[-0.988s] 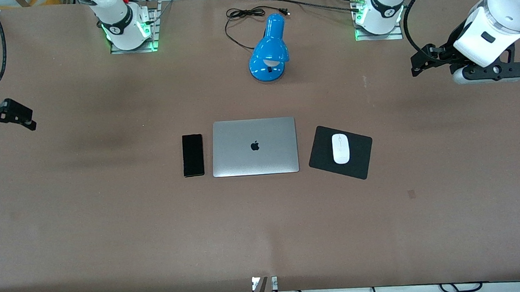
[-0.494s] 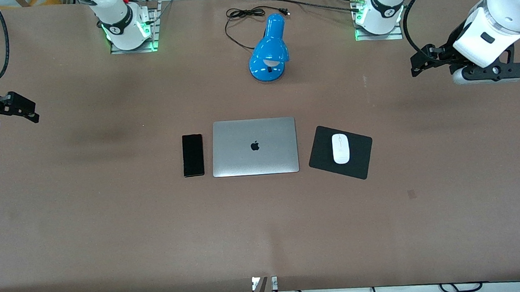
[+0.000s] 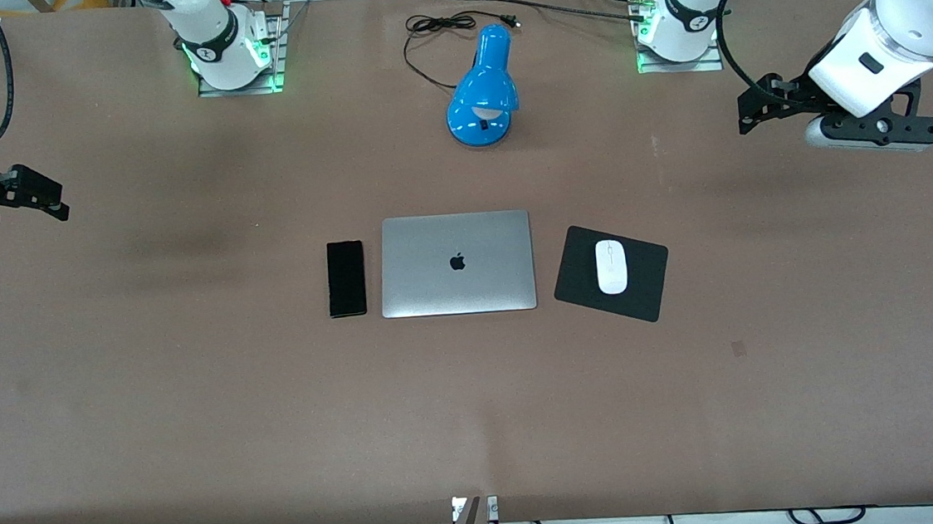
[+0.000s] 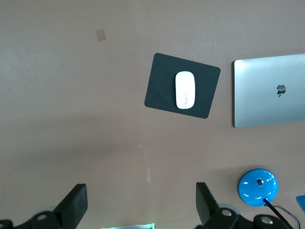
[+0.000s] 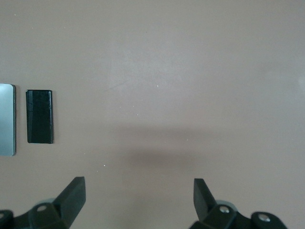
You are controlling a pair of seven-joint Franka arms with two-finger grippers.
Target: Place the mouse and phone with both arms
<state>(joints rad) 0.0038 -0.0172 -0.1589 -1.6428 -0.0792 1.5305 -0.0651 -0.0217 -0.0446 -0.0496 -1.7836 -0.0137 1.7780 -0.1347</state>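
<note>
We find the mouse (image 3: pixel 611 266) resting on the black mouse pad (image 3: pixel 576 278), which lies beside the closed laptop (image 3: pixel 456 264) toward the left arm's end of the table (image 3: pixel 196 416); the left wrist view shows it centred on the pad with its long axis roughly parallel to the laptop's side edge. The phone (image 3: pixel 346 278) lies flat on the table just beside the laptop, toward the right arm's end, a narrow strip of bare table between the two. We judge that both items are already set down in their places and that the step in hand is the retreat after placing; if that holds, the next move calls only for parking each arm clear of the items, with no further grasp. A blue desk lamp (image 3: pixel 485 94) stands farther from the front camera than the laptop, between the two arm bases. The left gripper (image 3: pixel 762 105) is up over bare table at the left arm's end, well apart from the mouse; the left wrist view shows its fingers (image 4: pixel 74 206) spread wide with nothing between them. The right gripper (image 3: pixel 41 200) is up over bare table at the right arm's end, well apart from the phone; the right wrist view shows its fingers (image 5: pixel 72 194) likewise spread and empty.
</note>
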